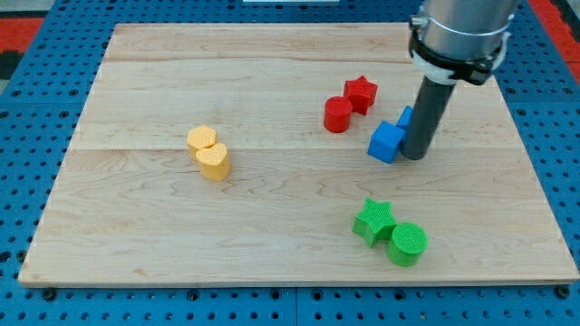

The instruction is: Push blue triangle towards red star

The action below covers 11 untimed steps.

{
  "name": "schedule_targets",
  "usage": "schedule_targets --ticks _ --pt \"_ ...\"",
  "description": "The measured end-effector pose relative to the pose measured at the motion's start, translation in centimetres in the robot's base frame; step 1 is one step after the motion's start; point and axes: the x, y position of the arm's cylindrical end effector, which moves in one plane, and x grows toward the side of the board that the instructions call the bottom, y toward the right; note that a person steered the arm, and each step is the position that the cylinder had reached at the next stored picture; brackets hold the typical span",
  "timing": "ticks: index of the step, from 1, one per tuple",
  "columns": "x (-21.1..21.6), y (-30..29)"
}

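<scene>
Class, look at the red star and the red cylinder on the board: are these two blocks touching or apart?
Touching. The camera view shows the red star pressed against the upper right side of the red cylinder, with no strip of board visible between them.

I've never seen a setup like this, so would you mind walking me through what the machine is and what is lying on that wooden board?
This is one camera picture, looking down at an angle on a pale wooden board set on a blue pegboard. The grey cylinder at the view's top right is a robot arm. It has no grasping part and holds nothing: it ends in a dark rod, and my tip slides along the board to push blocks. It sits right beside a blue block, on its right; a second blue piece is partly hidden behind the rod. Up-left lie a red star and a red cylinder. Elsewhere: a yellow heart-like block, a green star and a green cylinder.
</scene>
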Motion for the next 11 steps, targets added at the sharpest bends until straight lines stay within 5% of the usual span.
schedule_targets --ticks 1,6,8,9,10,11 --pt "-3.4 -1.3" --pt "-4.8 5.9" --pt "-3.5 0.4" --pt "-0.1 4.6" --pt "-2.6 10.3" --pt "-5.5 10.0"
